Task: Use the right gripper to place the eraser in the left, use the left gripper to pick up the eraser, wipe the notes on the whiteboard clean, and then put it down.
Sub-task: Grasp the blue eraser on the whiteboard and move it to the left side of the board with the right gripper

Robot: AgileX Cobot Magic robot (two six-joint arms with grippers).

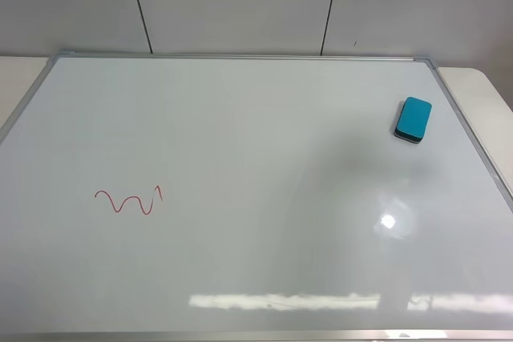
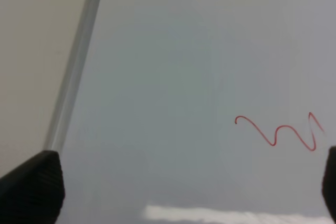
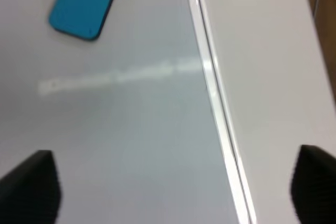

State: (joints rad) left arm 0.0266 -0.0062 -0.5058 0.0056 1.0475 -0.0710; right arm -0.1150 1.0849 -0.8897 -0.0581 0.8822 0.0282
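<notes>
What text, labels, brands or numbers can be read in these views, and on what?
No readable text in any view.
Red squiggle on the whiteboard: a wavy marker line, not letters or digits.
Turquoise eraser: no label or brand shows on the faces in view.

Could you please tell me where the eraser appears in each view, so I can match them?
Exterior high: the eraser lies on the whiteboard, near the frame on the right.
Left wrist: not in it; only the notes show.
Right wrist: on the board, ahead of the right gripper.
Shared landmark: the silver frame.
</notes>
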